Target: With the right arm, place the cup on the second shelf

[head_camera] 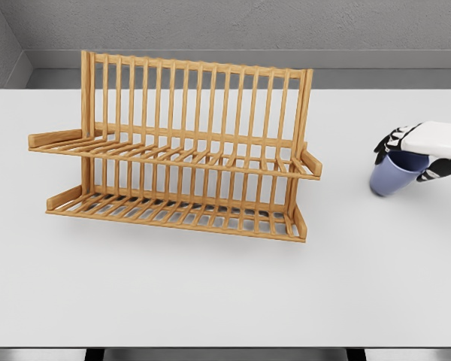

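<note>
**Cup held at the table's right side**

The blue cup is sitting tilted near the right edge of the white table, well apart from the wooden rack. The right hand is reaching in from the right, its dark fingers curling over the cup's rim and gripping it. The rack is standing mid-table with two slatted shelves. A grey wall is running behind the table.

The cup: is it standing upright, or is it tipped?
Tipped. The cup leans in the right hand, its rounded base pointing down-left and its top hidden under the fingers. Whether it touches the table cannot be told.
</note>
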